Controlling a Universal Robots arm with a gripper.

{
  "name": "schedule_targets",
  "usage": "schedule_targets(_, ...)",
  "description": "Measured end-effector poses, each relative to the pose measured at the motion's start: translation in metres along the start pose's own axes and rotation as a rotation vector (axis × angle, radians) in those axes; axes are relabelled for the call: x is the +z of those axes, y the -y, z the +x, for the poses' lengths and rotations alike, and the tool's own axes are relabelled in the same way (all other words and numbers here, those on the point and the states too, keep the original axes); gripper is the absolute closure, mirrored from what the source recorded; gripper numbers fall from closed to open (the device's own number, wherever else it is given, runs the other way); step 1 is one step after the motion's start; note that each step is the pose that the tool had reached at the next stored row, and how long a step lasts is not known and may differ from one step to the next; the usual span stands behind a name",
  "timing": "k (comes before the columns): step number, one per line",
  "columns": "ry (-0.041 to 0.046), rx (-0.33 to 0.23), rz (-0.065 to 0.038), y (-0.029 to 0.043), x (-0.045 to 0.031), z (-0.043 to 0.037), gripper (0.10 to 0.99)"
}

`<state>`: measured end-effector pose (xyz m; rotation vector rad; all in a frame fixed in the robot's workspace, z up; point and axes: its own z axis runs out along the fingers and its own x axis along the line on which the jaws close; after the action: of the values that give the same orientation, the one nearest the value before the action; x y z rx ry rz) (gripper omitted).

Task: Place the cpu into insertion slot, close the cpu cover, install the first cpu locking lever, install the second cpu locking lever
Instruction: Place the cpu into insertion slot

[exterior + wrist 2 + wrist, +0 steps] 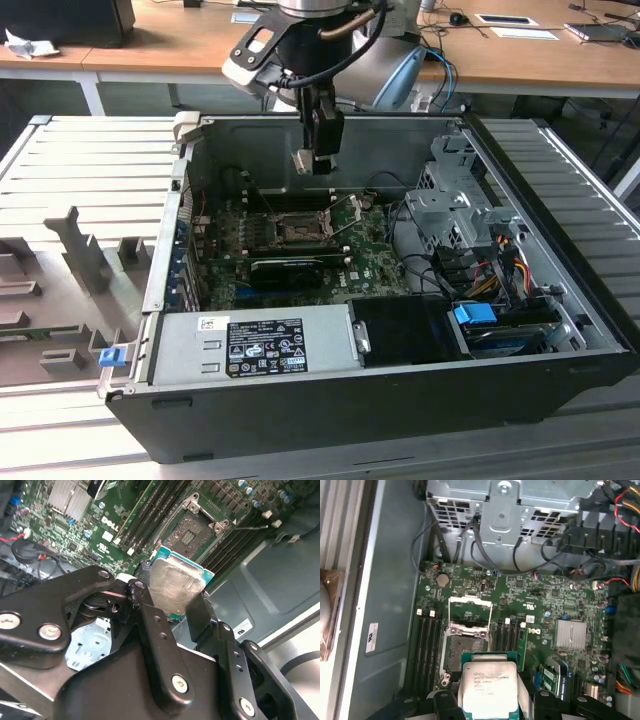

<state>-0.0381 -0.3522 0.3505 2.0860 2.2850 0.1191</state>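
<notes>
Cpu (pixel 487 687) clamped between the two black fingers of the hand (pixel 490 702), metal top facing the first wrist view, green edge showing around it. The chip hangs in the air well above the insertion slot (pixel 465 647), not touching it; the exterior view shows it up near the level of the computer case's (pixel 540 400) rim. The slot lies bare, dark contact field exposed. Cpu cover (pixel 470 611) is swung open off the slot, on the side toward the metal drive cage (pixel 505 500), with the two thin wire levers lifted beside it. Memory slots (pixel 427 640) flank the slot on the green motherboard (pixel 545 595); a silver finned heatsink (pixel 570 632) sits farther from the slot.
</notes>
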Motion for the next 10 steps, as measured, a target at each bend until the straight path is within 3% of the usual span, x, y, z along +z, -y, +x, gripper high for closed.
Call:
schedule_targets(3,0.0036,0.033,-0.001,0.0001,0.0011,0.0000,0.557)
schedule_targets(10,0.0054,0.039,-0.001,0.0010,0.0097,0.0001,0.557)
